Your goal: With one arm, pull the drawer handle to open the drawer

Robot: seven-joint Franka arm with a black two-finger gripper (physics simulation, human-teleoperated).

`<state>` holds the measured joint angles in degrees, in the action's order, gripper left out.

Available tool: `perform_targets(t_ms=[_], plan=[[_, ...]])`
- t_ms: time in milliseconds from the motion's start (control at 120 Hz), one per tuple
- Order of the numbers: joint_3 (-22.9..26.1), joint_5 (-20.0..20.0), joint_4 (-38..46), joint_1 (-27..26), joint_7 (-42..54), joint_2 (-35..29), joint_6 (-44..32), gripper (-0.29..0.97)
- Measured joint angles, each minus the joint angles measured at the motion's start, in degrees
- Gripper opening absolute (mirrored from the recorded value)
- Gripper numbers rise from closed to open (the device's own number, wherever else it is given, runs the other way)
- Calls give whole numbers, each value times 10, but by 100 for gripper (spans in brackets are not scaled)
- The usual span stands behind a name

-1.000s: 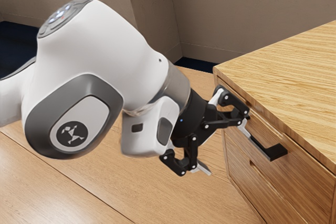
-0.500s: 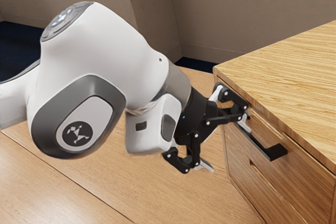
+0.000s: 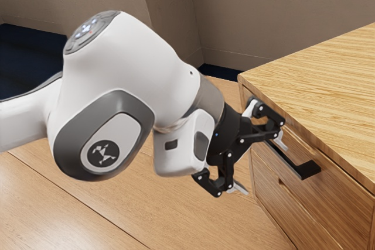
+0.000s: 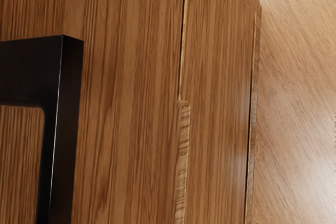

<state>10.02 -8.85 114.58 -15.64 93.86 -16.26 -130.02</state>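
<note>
Wooden cabinet (image 3: 319,80) — ext. view has claw (image 3: 256,161) splayed by handle (image 3: 299,165); wrist cam, handle's corner.

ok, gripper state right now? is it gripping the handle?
Gripper: open, fingers spread wide at the end of the handle, not shut on it.

- Exterior view: from beside and above the arm (image 3: 117,109), facing the drawer (image 3: 340,197).
- Wrist view: close against that drawer's front; both views share the black handle (image 4: 58,129).
</note>
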Motion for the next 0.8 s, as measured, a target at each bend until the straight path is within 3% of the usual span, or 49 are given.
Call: perform_targets(t_ms=[217, 450, 800], plan=[[-1, 1, 13, 0, -4, -16, 4, 65], [-1, 1, 24, -1, -6, -38, 10, 47], [-5, 2, 75, 0, -9, -101, 26, 37]])
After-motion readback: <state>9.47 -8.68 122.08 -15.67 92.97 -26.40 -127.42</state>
